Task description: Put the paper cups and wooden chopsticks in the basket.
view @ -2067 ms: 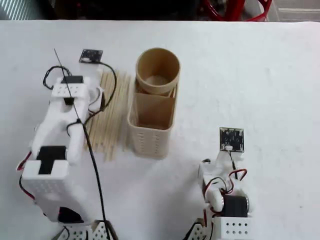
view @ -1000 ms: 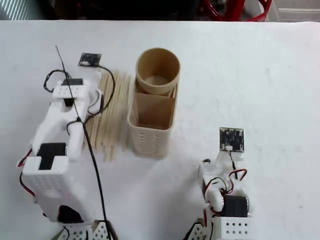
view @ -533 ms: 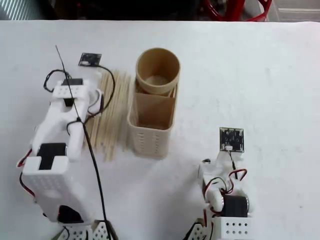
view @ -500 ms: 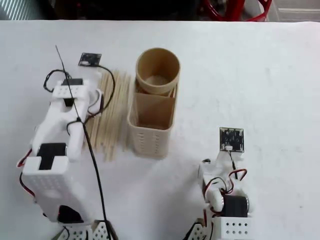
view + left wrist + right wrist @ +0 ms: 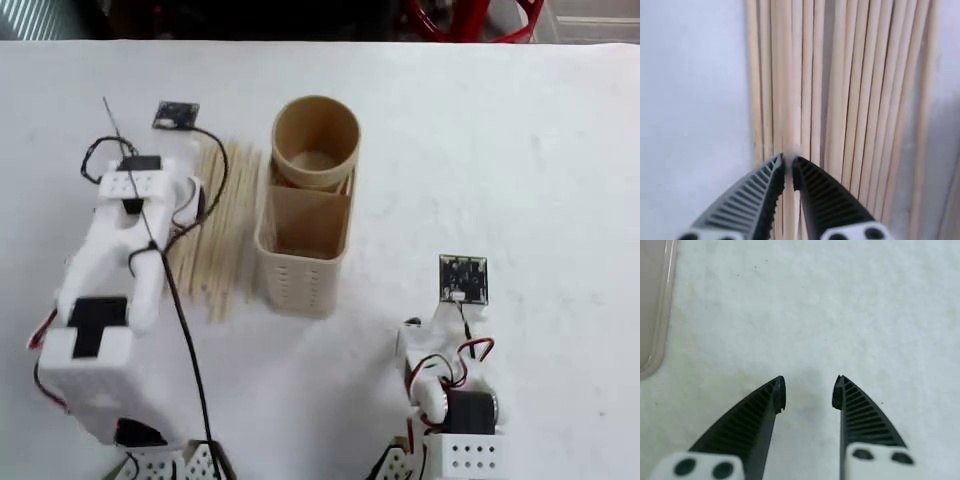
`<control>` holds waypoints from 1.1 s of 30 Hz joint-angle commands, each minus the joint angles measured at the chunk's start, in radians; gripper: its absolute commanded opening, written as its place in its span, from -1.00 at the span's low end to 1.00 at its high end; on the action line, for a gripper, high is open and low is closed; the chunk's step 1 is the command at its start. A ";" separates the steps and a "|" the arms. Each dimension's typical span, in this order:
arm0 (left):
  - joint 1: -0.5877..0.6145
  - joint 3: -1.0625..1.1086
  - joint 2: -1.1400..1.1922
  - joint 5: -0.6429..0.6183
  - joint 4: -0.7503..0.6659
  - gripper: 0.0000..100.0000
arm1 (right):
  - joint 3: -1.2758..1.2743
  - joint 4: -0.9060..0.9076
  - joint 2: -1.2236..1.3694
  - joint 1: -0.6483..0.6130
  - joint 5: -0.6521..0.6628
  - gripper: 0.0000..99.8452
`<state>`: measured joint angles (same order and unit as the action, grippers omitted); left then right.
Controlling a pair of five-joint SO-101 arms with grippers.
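Nearest the arms' bases, the right gripper (image 5: 808,390) hangs over bare white desk (image 5: 540,150) with its two ribbed fingers set clearly apart and nothing between them; a strip of the basket's (image 5: 652,315) pale wall shows off to one side in the right wrist view, well apart from the fingertips.

Farther out, the beige basket (image 5: 300,282) stands near the middle of the desk, its long side running away from the arms; its near wall is pierced with rows of small slots, and a divider splits it into a near and a far compartment.

Just beside the basket, on the left arm's side, the wooden chopsticks (image 5: 225,235) lie flat on the desk in a loose row, roughly parallel to the basket's long side and slightly fanned; none of them is in the basket. The left arm reaches over them from its base; the left gripper (image 5: 788,166) is down at the sticks near one edge of the row, its fingers drawn almost together with a single stick running through the thin slit between them.

Farthest, the paper cup (image 5: 316,140) stands upright, mouth up, in the basket's far compartment, its rim well above the basket's wall.
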<state>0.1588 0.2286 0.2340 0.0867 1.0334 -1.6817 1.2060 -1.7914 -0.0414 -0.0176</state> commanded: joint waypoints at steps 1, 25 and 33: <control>-0.008 0.055 -0.239 -0.006 0.009 -0.95 | -0.009 0.007 -0.008 -0.005 0.008 -0.68; -0.575 -0.032 -0.987 -0.005 -0.305 -0.95 | -0.009 0.007 -0.008 -0.004 0.008 -0.68; -0.599 -0.021 -0.820 -0.005 -0.350 -0.95 | -0.009 0.007 -0.008 -0.004 0.008 -0.68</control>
<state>-0.4335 0.2424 -0.6160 0.0852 0.7050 -1.6817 1.2060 -1.7914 -0.0414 -0.0176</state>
